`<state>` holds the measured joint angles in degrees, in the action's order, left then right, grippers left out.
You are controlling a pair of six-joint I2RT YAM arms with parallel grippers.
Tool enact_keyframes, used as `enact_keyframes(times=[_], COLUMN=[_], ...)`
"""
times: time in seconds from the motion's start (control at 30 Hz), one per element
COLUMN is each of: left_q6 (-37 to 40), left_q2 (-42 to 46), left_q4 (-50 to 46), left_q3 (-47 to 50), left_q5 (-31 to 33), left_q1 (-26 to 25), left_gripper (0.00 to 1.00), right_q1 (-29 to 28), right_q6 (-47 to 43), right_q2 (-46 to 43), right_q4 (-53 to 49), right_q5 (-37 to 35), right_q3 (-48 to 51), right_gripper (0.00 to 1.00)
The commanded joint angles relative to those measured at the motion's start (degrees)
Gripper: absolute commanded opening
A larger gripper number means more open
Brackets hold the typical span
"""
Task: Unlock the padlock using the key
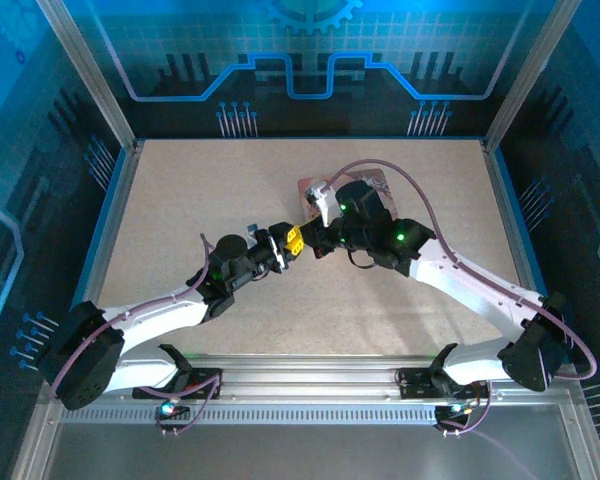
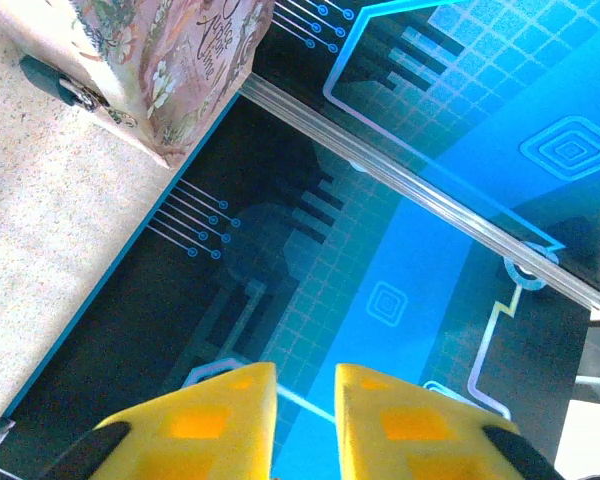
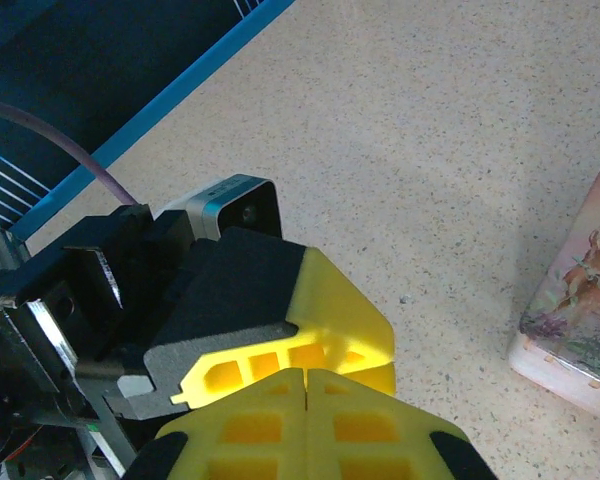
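Facing tip to tip mid-table | left claw narrowly parted, empty | right claw pressed shut

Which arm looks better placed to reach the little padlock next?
Probably the left. Its wrist view has the padlock against the pink tin, ahead of the slightly parted left gripper. The right gripper is shut, with the tin off to its side.

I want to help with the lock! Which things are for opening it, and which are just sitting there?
For the job: padlock, on the tin's side; left fingers; right fingers. I can't spot the key.
Just sitting there: pink tin; table.
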<state>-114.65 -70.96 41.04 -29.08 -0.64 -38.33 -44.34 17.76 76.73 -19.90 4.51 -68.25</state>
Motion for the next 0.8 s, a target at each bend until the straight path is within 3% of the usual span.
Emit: enact_keyframes(times=[0.0,0.27,0.37,0.5,0.77], left_q6=[-0.4,1.9,7.5,21.5,61.8], left_q2=[0.2,-0.1,0.3,2.0,7.0], left_q4=[1.9,2.5,1.1,-5.4,-25.6], left_q3=[0.4,0.0,-1.2,-4.8,-20.0], left_q5=[1.0,0.6,0.8,1.4,1.7], left_q1=[-0.3,-0.3,-0.3,-0.2,-0.3], left_gripper=[0.19,0.00,0.00,0.00,0.00], right_q1=[-0.8,-0.6,0.7,3.5,13.2], right_q6=[0.3,1.2,2.3,4.0,13.0], right_q2=[-1.3,-1.0,-2.4,-5.7,-13.1], right_q4=[0.2,-0.1,0.4,2.2,15.3], right_q5=[-0.7,-0.3,1.5,6.3,24.2], right_q3=[0.7,0.8,1.5,3.6,11.2], right_gripper=[0.00,0.00,0.05,0.19,0.48])
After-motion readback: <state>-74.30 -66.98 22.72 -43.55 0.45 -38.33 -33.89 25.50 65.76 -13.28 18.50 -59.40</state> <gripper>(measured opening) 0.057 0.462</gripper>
